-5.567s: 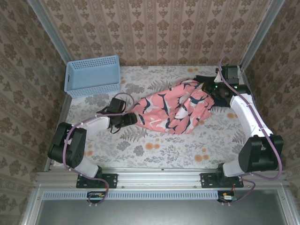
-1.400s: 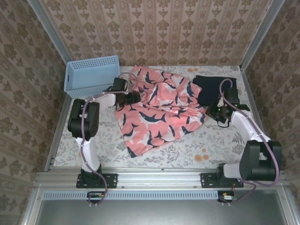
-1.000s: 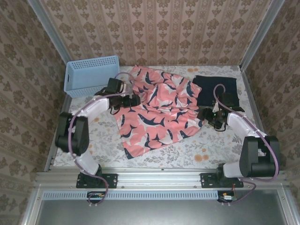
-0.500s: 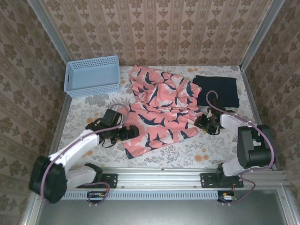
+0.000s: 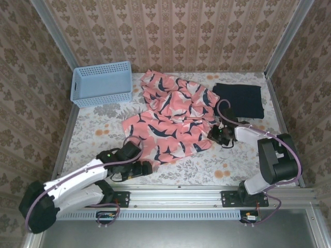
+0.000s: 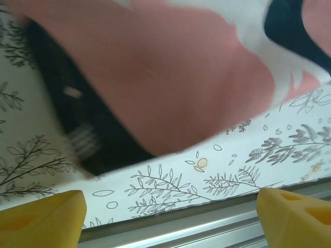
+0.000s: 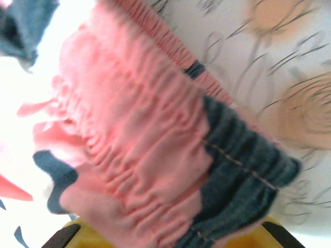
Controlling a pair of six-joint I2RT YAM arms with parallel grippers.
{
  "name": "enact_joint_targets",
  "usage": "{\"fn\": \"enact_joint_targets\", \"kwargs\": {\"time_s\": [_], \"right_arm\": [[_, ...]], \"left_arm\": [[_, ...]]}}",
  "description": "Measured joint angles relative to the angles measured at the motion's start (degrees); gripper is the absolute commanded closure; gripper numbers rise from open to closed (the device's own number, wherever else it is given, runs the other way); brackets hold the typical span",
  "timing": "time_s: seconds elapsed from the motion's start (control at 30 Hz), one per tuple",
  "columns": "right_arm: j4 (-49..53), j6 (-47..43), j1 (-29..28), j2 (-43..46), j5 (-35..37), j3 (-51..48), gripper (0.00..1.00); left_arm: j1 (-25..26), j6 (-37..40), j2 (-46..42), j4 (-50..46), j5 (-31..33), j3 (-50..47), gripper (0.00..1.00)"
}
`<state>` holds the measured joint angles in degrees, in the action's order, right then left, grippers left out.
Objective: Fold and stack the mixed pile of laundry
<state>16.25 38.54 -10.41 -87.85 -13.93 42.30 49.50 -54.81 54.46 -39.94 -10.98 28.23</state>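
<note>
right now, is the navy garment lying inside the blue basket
No, the navy garment lies on the table at far right, apart from the basket.

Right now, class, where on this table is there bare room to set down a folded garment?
Free: the tablecloth between the basket and the left gripper; the near strip right of that gripper, in front of the coral-pink garment. Crowded: centre and far right, with the navy garment.

From my left claw [image 5: 144, 168], the spread garment [image 5: 170, 121] lies just ahead and to the right on the desk [image 5: 98, 129]. The basket [image 5: 101, 82] sits well beyond it, back-left. My right claw [image 5: 216, 133] meets that garment's right edge, and the folded garment [image 5: 239, 98] lies behind it, slightly right.
</note>
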Motion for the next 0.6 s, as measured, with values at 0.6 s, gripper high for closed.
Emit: {"fn": "enact_joint_targets", "kwargs": {"time_s": [0.6], "right_arm": [[0.61, 0.7, -0.46, 5.07, 0.7, 0.0, 0.71]], "left_arm": [[-6.27, -5.81, 7.93, 3.06, 3.23, 2.6, 0.22]]}}
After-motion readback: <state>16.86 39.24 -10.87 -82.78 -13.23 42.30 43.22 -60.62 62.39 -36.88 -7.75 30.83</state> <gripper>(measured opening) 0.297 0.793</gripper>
